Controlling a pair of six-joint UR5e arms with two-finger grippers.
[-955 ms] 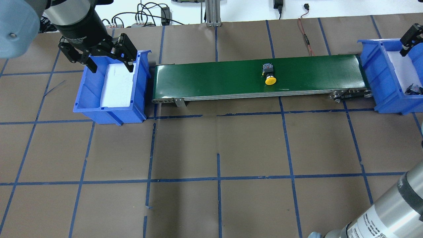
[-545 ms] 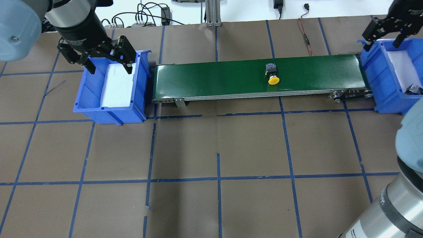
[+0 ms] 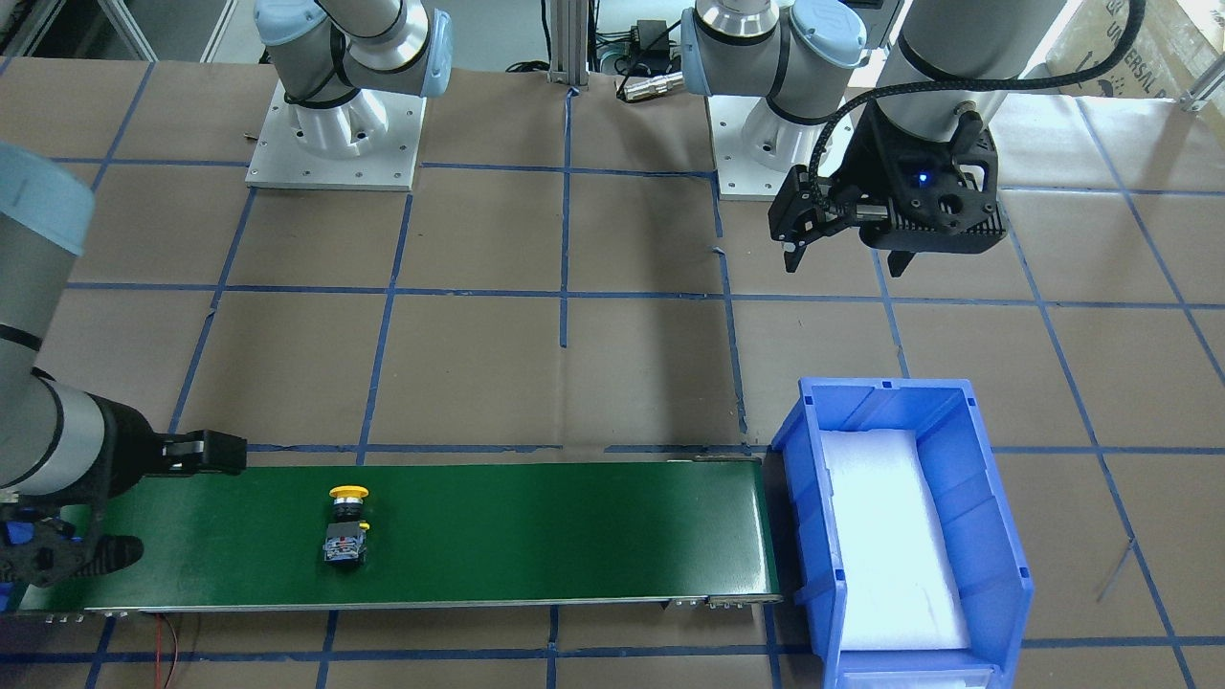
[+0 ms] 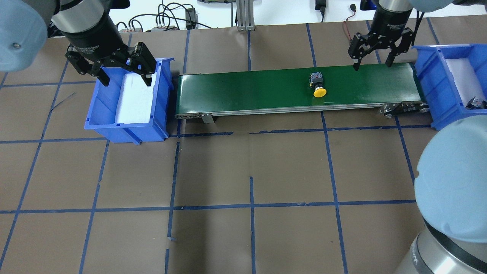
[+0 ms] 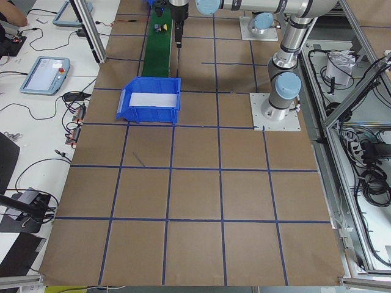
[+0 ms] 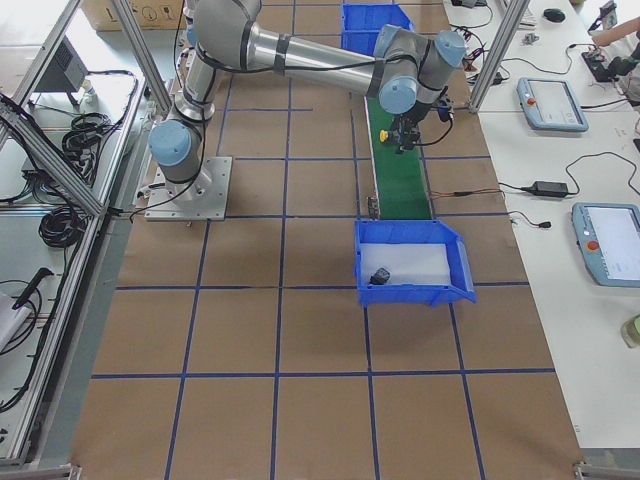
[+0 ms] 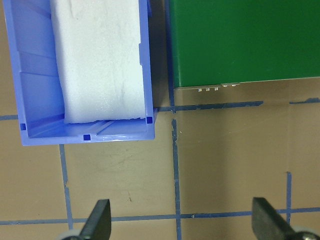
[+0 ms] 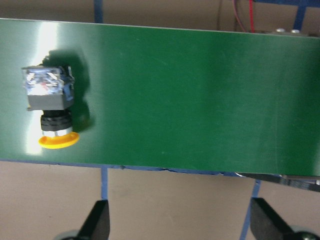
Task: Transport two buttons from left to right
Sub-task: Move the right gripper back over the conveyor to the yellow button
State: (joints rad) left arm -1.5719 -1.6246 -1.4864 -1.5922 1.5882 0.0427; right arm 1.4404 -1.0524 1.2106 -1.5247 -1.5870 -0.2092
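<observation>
A brown paper-covered table (image 4: 251,171) taped with a blue grid lies nearest. Beyond it, a long green conveyor belt (image 4: 247,89) runs between two foam-lined blue plastic bins. The yellow-capped push-button switch (image 4: 319,85) lies on its side on the belt, right of the middle, with its cap toward the robot. A small dark object (image 4: 476,102) rests in the right bin (image 4: 430,80); its cap colour cannot be told. Farther back, the left gripper (image 4: 126,78) hangs high near the left bin (image 4: 99,106), fingers spread and empty. The right gripper (image 4: 372,65) hovers over the belt between the switch and the right bin, likewise released.
</observation>
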